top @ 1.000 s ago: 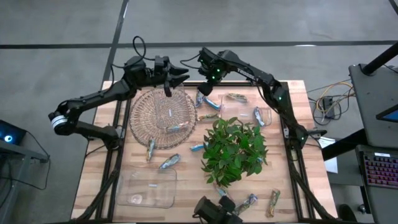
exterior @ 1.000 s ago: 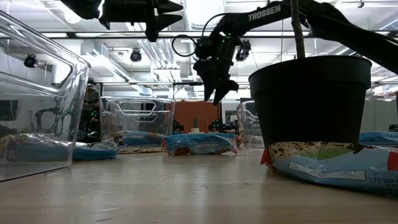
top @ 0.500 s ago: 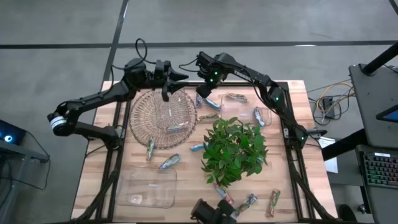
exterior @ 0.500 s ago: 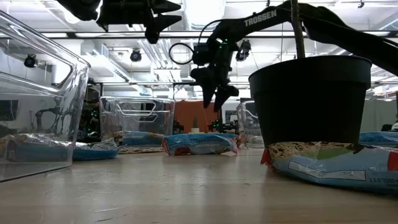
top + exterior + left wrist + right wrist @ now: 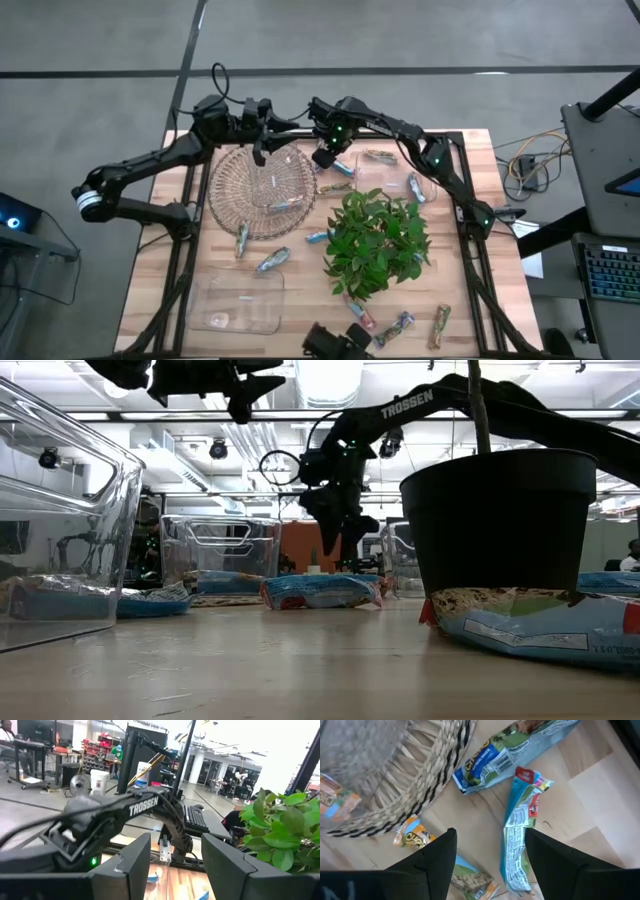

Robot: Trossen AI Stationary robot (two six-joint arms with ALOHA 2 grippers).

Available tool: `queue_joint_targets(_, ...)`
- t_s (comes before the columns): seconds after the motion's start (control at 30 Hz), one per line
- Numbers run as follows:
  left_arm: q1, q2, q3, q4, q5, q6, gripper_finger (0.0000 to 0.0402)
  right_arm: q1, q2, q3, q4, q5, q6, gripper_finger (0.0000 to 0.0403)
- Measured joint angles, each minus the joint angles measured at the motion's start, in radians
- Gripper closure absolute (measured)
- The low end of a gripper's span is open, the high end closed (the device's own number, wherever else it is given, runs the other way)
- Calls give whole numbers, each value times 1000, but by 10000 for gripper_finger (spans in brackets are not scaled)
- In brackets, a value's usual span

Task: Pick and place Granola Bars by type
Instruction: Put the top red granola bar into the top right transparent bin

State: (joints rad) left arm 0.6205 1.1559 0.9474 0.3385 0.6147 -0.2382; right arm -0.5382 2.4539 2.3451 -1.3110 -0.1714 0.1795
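Several foil-wrapped granola bars lie flat on the wooden table. One bar (image 5: 285,205) lies in the round wicker basket (image 5: 235,195). My right gripper (image 5: 325,152) is open and hangs low by the basket's far right rim. In the right wrist view its fingers stand on either side of a blue bar with a red end (image 5: 520,830), above it and not touching. A second blue bar (image 5: 515,745) and an orange-ended bar (image 5: 415,836) lie close by. My left gripper (image 5: 268,135) is open and empty above the basket's far rim.
A potted leafy plant (image 5: 378,240) stands right of the middle. A clear tub (image 5: 395,172) at the far right holds bars; another clear tub (image 5: 240,300) stands near left. More bars lie left of the plant (image 5: 272,260) and at the near edge (image 5: 405,325).
My right gripper has come down low over the bars beside the basket's rim. It has stayed open. The bars have not moved.
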Motion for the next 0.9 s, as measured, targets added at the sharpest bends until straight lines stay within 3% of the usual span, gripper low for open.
queue_joint_targets(0.3,0,-12,0,-2,21,-18,244,-7,28,-2,-3,62,-14,179)
queue_joint_targets(0.9,0,-12,1,0,24,-19,244,-16,84,-25,-40,16,-13,179)
